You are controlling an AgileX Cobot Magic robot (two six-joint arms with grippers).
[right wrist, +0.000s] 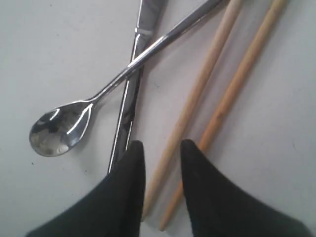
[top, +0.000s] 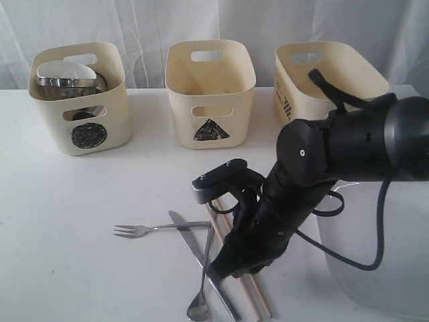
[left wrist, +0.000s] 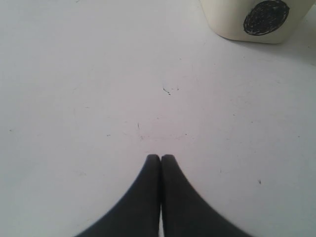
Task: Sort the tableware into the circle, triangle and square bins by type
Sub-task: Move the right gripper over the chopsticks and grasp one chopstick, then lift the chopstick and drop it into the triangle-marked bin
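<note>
Two chopsticks (right wrist: 197,94) lie flat on the white counter (right wrist: 276,163). Right jaws stand narrowly apart with one stick's end below the gap, which looks wider than the stick. Knife (right wrist: 129,103) and spoon (right wrist: 61,129) lie crossed just beside those jaws, fork (top: 144,230) beyond them. Left jaws are closed and empty over bare counter, circle bin (left wrist: 256,19) ahead. A white curtain (top: 201,20) backs the counter.

Left fingers (left wrist: 140,202) together; right fingers (right wrist: 123,197) parted.

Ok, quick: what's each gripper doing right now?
Left gripper: shut, holding nothing, over the table.
Right gripper: open, fingers above one chopstick, not clamped on it.
</note>
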